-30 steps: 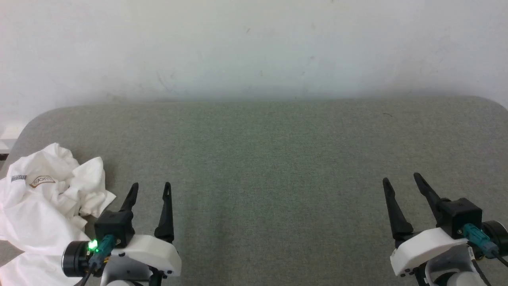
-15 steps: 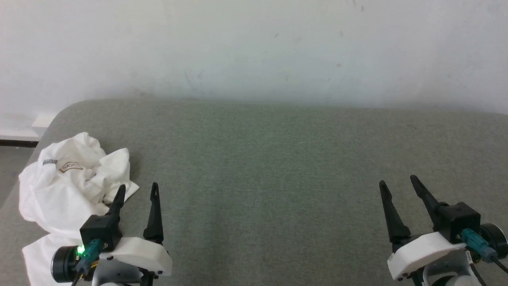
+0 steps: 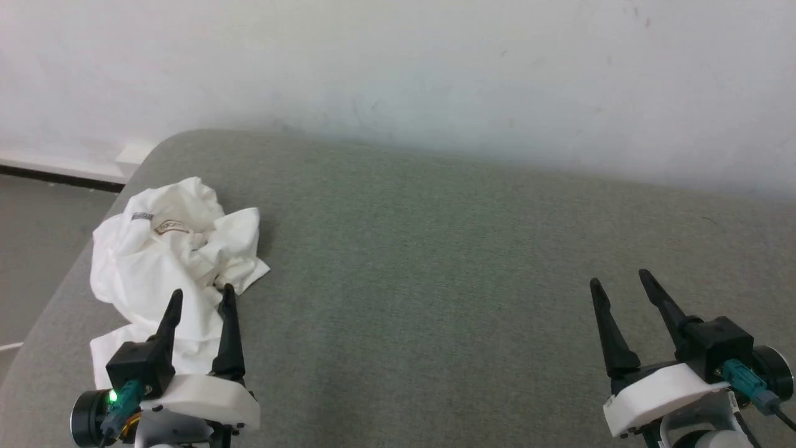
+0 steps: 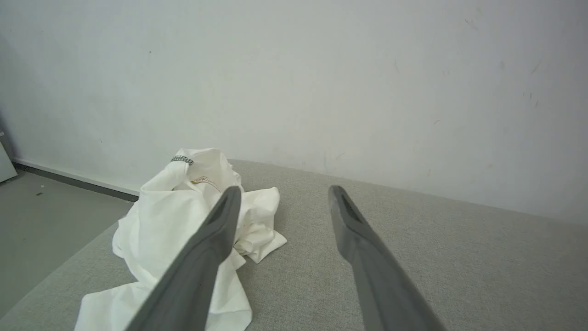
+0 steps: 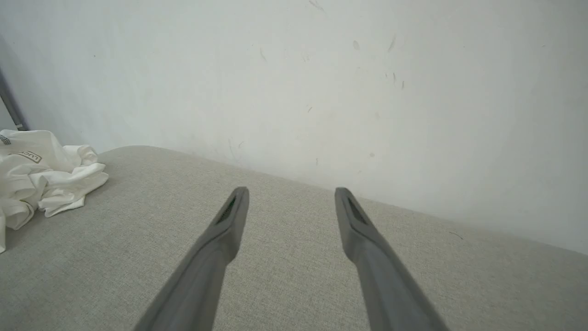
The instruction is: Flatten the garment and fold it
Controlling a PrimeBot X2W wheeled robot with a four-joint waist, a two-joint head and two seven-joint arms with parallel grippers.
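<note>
Head view: shirt (image 3: 168,261) lies crumpled at the far-left corner of the grey cushion (image 3: 435,261), label up. Left gripper (image 3: 203,290) has its fingers spread and nothing between them. Its tips overlap the heap's near edge; contact cannot be told. Right gripper (image 3: 619,278) is spread, empty and well apart from the shirt.

Left wrist view: shirt (image 4: 161,216) lies ahead and to the left, partly behind one finger.

Right wrist view: shirt (image 5: 41,174) is at the far left edge, well clear of the spread fingers.
</note>
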